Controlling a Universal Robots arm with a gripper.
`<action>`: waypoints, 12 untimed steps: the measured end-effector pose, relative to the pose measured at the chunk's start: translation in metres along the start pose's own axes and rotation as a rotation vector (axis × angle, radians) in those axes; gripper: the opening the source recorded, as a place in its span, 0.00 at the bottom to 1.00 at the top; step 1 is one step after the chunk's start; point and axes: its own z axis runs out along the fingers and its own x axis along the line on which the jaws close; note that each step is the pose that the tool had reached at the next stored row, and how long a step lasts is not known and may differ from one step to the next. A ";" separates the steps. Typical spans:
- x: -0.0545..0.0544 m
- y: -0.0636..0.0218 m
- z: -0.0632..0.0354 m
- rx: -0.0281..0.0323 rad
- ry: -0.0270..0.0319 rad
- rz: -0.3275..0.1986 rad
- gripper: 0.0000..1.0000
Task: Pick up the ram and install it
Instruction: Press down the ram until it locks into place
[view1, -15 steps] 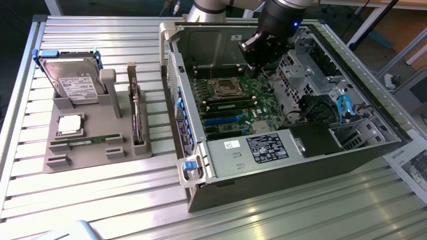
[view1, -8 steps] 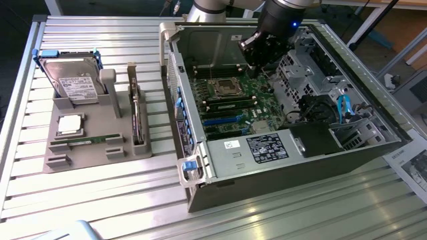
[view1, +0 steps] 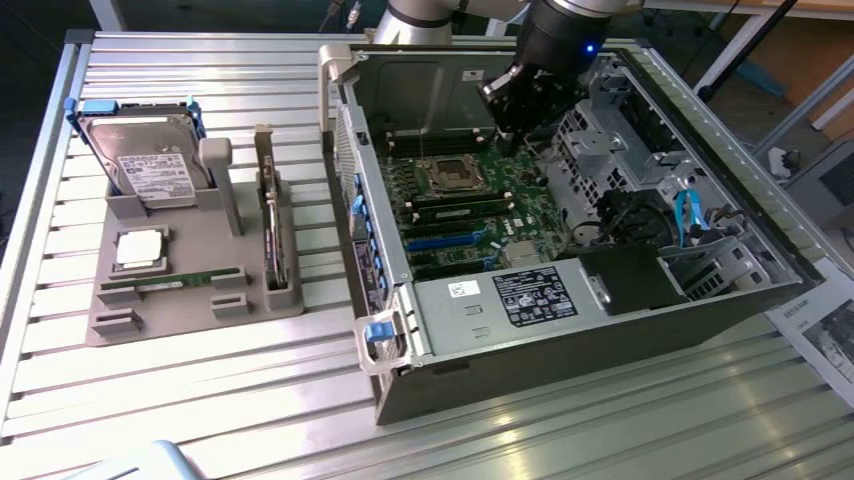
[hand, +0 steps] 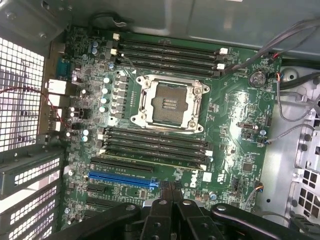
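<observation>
**A:** The ram (view1: 171, 283) sits over in the grey holder tray (view1: 174, 320), well apart from the PC case (view1: 561, 330). It's the thin green stick lying flat in a slot near the tray's front, just below the square silver processor chip (view1: 139, 248).

**B:** What else is in that tray?

**A:** A hard drive (view1: 144, 160) with blue side rails stands propped at the back, and a dark expansion card (view1: 272, 235) stands on edge in the slot on the exterior view's right side of the tray.

**B:** And the gripper?

**A:** The gripper (view1: 514, 128) hangs inside the open case, above the green motherboard (view1: 467, 205). Its fingers (hand: 172, 192) are pressed together with nothing between them, as the wrist view shows.

**B:** What's in the case itself?

**A:** The motherboard with an empty CPU socket (hand: 169, 103) in the middle and banks of black memory slots (hand: 155, 145) on both sides of it. There's a blue expansion slot (hand: 122, 180) too. A grey power supply (view1: 534, 295) with a label sits at the case's near end, and blue cables (view1: 687, 215) run through the drive-bay area on the exterior view's right.
</observation>
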 end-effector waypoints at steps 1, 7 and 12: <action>0.000 0.0000 0.0000 0.0000 -0.0001 0.000 0.10; 0.001 0.0017 0.0001 0.0016 -0.0127 0.000 0.10; 0.002 0.0018 0.0001 0.0029 -0.0209 0.000 0.10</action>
